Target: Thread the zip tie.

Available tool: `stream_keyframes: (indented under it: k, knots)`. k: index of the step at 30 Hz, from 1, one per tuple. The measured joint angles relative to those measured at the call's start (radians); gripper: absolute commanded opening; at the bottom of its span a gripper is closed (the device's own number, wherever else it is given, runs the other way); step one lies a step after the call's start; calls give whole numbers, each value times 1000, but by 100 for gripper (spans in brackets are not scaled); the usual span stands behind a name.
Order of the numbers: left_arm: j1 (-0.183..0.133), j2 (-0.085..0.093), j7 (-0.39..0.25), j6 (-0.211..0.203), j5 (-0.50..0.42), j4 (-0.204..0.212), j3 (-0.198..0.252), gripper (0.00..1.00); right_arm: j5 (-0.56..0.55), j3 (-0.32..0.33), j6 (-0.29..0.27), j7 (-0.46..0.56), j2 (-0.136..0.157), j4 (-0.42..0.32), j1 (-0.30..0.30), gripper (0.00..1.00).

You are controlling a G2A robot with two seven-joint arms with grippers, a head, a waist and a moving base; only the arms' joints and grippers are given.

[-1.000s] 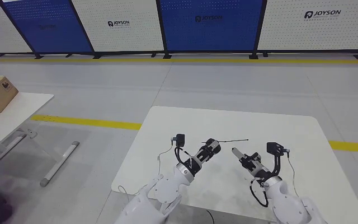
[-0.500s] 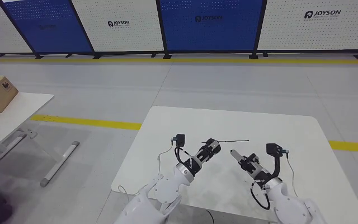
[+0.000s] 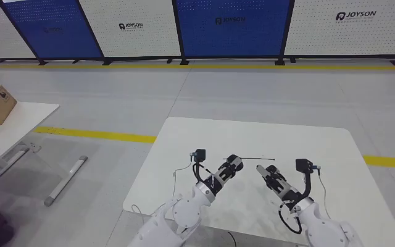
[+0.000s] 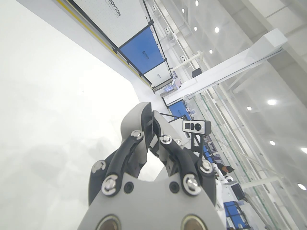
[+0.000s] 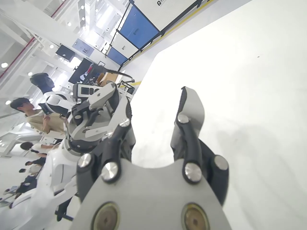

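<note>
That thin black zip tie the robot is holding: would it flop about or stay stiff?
Probably springy rather than floppy: the zip tie sticks out almost straight to both sides of the left gripper that pinches it. It is likely very light, being so thin. It may bend easily under a push, since the right wrist view shows a slight curve in it.

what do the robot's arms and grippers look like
The left arm and right arm have white shells, each with a black camera on a wrist bracket and a looping cable. The left gripper and right gripper have grey fingers with black pads, black links and silver screws on a grey base.
</note>
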Motion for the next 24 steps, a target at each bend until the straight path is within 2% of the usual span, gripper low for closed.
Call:
stream_keyframes:
  k: [9, 12, 16, 19, 21, 22, 24]
  knots:
    - [-4, -1, -26, 1, 28, 4, 12, 0, 7, 4, -7, -9, 1, -19, -3, 38]
    - [-5, -1, -34, 0, 25, 3, 12, 0, 5, 4, -3, -17, 1, -22, -3, 33]
    - [-6, -1, -41, 2, 29, -1, 11, 0, -1, 3, 4, -19, 1, -22, -1, 33]
    - [-8, 0, -48, 5, 36, -2, 10, 0, -1, 3, 11, -20, 1, -20, 4, 26]
    - [-9, 0, -54, 10, 42, -1, 12, 0, -2, 2, 14, -21, 1, -19, 6, 12]
    - [-10, 0, -56, 11, 44, 0, 12, 0, -2, 2, 14, -22, 1, -18, 7, 2]
    - [-11, -1, -57, 13, 45, 0, 13, 0, -5, 1, 15, -25, 1, -18, 8, 0]
